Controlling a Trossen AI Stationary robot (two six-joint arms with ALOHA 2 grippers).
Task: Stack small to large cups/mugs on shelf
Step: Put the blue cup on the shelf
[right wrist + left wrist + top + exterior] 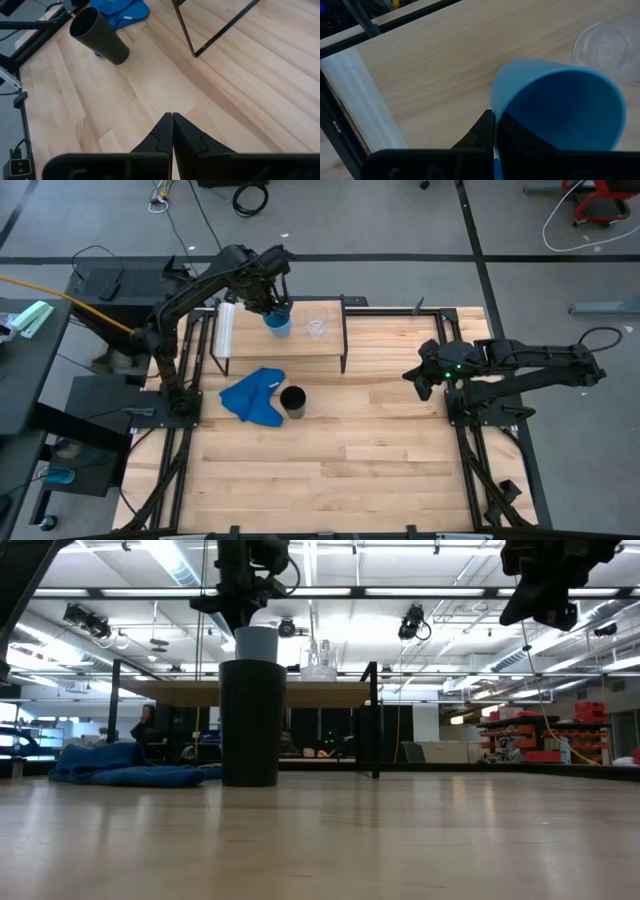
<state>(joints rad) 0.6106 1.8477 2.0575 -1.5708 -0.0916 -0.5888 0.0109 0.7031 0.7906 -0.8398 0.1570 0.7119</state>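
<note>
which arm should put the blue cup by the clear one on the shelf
Left. The left gripper is shut on the blue cup over the shelf, beside the clear cup. The right gripper hangs shut and empty above the table, off the shelf's end.

Three cups [293, 401], one shelf [300, 346], one cloth [252, 395].

robotics lab/workshop: ceiling strip lights [180, 565], floor cables [250, 195], red storage bins [590, 712], arm rig.
</note>
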